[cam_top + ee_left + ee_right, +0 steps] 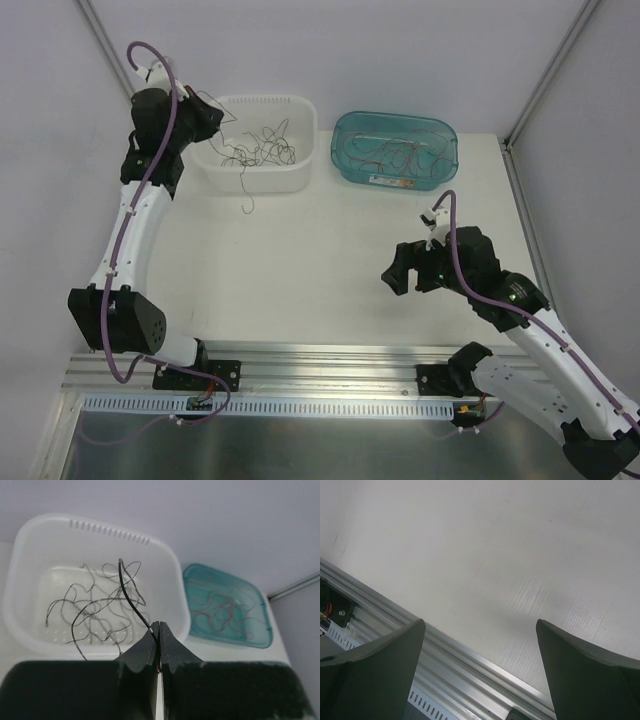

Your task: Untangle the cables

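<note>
Thin black cables lie tangled in a white basket at the back of the table. My left gripper hovers over the basket's left rim, shut on one black cable. That cable rises from the pinched fingertips and curves over the pile. One strand hangs over the basket's front wall onto the table. Red-brown cables lie in a teal bin to the right. My right gripper hangs open over the bare table, holding nothing.
An aluminium rail runs along the near table edge, just under the right gripper. White walls enclose the table on the left, back and right. Bare tabletop lies between the two arms.
</note>
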`<state>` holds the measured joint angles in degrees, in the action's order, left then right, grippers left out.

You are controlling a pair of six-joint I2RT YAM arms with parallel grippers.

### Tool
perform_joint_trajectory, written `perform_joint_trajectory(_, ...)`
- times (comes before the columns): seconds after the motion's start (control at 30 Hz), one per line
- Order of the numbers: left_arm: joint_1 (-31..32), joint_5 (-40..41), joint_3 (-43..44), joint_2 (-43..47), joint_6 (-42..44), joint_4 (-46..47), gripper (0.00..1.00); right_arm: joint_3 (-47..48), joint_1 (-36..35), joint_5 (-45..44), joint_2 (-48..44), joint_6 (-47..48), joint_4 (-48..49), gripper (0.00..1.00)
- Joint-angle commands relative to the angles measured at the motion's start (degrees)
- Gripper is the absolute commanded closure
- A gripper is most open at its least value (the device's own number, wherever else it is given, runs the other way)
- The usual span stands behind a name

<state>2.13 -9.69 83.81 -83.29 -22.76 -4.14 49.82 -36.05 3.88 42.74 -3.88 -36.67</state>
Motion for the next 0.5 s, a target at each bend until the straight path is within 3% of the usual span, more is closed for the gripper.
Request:
perform_joint_trajectory(0.0,-0.6,-5.1,9.8,0.1,-11.2,-5.9,1.00,1.9,-0.4,0.3,-1.1,-0.8,1.2,0.02)
perform_joint_trajectory(0.27,-0.7,-4.3,28.7,-11.0,-16.5,-5.7,1.00,1.9,-0.3,-0.5,-0.3,-0.1,0.8,0.02)
perform_joint_trajectory(0.47,-0.7,0.9,39.1,-21.2,-12.4,-4.9,1.00,1.3,-0.3,-1.2,0.3,0.3,0.8,0.02)
